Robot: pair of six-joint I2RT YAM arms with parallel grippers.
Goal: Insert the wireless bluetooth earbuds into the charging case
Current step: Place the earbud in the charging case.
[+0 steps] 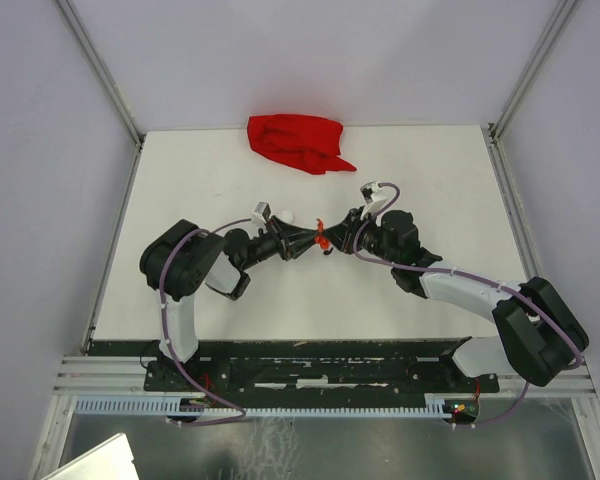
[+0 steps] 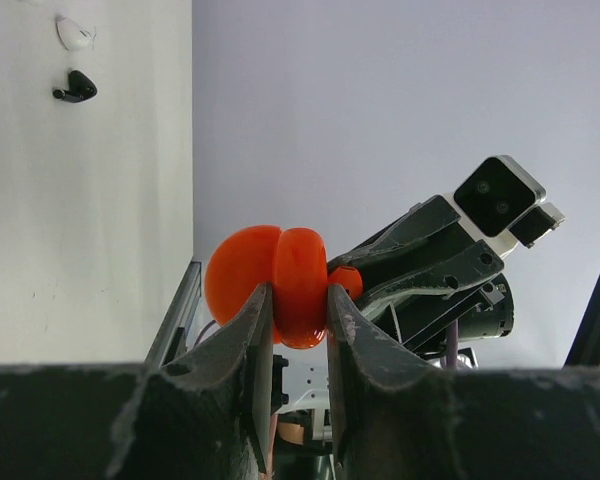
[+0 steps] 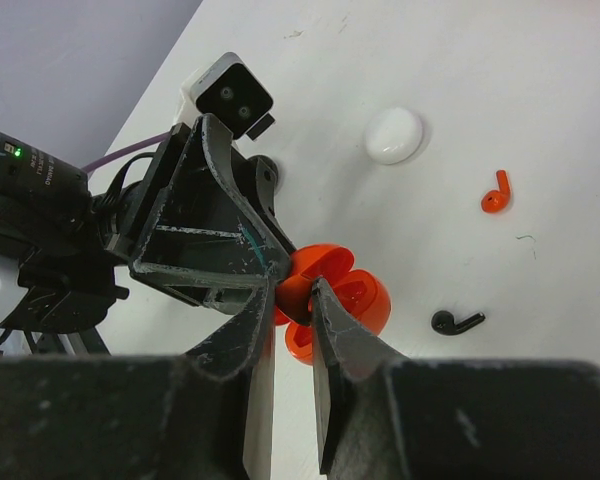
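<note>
Earbud [image 2: 346, 281] looks tiny, light and slick, so I'd pinch the rounded head: my right end effector [image 3: 292, 296] grips it at the open orange case [image 2: 300, 262], clamped mid-air by my left end effector [image 2: 300, 296] over the tabletop [image 1: 200, 180].

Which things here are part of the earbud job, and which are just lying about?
Job in hand:
orange case, open, clamped in left fingers
orange earbud, pinched in right fingers
second orange earbud, black earbud, white earbud, white case, all loose

Lying about:
red cloth
</note>
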